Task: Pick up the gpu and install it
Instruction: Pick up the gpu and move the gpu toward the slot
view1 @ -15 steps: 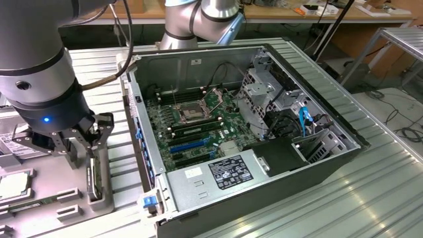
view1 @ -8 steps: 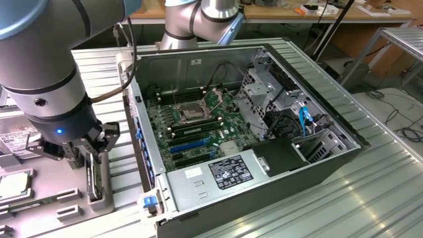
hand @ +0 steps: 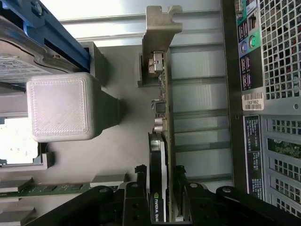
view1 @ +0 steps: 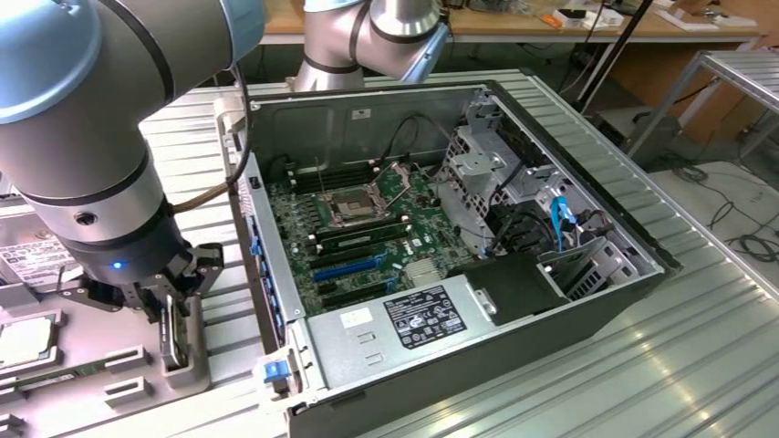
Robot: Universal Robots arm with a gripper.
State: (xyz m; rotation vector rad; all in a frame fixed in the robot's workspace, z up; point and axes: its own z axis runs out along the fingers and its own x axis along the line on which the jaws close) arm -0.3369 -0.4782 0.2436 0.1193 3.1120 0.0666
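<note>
In the lower left of the exterior view, the big robot arm [view1: 86,137] reaches down to a gray holder [view1: 122,370]. Its gripper [view1: 174,324] sits right over the gpu [hand: 160,160]. The gpu is a thin dark card, and it stands up on its edge in the gray holder. In the wrist view, the black fingers [hand: 141,181] are partly open, with one on each side of the card. They are not squeezing it, and the card is not lifted. The card's long silver end piece [hand: 160,28] sticks out past the fingers. A chunky gray block [hand: 59,106] of the holder stands near the card. The open computer case [view1: 524,365] lies in the middle of the exterior view, just beside the holder. Inside it you can see the green motherboard [view1: 365,219] with blue slots [view1: 347,269]. A silver power supply [view1: 414,315] with a black label sits at the lower middle of the frame. Everything rests on a shiny metal table [view1: 694,365] with long ridges.
</note>
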